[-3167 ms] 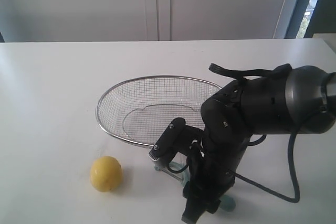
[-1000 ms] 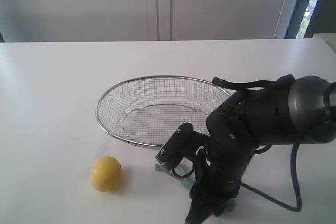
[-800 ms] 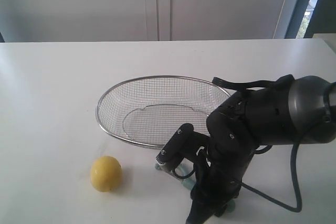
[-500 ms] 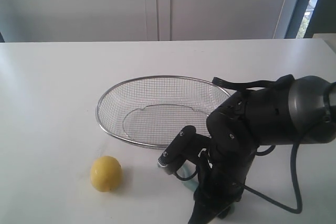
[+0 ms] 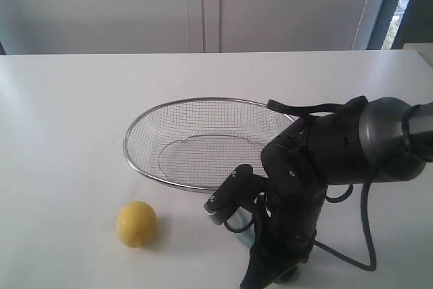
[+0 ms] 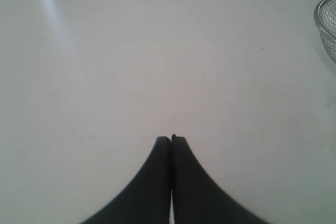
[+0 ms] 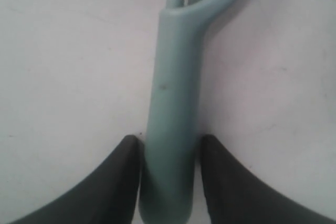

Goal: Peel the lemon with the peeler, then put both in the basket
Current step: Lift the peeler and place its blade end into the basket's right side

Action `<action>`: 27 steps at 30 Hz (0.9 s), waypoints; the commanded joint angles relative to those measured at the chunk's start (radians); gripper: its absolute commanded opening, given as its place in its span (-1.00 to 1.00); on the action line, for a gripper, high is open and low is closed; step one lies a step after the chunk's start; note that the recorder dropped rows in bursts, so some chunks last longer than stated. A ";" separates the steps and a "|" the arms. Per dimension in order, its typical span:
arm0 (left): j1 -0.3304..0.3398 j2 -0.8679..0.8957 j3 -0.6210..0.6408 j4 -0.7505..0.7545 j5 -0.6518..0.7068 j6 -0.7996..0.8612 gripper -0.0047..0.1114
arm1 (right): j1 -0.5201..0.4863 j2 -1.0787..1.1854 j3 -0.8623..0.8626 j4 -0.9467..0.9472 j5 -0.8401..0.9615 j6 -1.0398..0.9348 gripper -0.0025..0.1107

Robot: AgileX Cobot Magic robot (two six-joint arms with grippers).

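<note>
Lemon: small, round, yellow, unpeeled, on the table just before the basket's left end.
Peeler: pale teal, straight handle lying flat, forked head.
Basket: oval silver wire mesh, upright, mid-table.

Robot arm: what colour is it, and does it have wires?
The arm is black and chunky, with a rounded grey part and a black cable looping out. The left tool and right tool each have two smooth, curved black fingers.

a lab-like room: bare white table, plain wall panels.
</note>
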 commanded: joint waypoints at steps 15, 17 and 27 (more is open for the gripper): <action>0.000 -0.005 0.004 0.000 0.000 -0.004 -0.92 | -0.003 -0.065 0.011 -0.015 0.024 0.006 -0.96; 0.000 -0.005 0.004 0.000 0.000 -0.004 -0.92 | -0.003 -0.109 0.011 -0.001 0.045 -0.002 -0.96; 0.000 -0.005 0.004 0.000 0.000 -0.002 -0.92 | 0.001 -0.351 0.011 0.293 0.167 -0.332 -0.96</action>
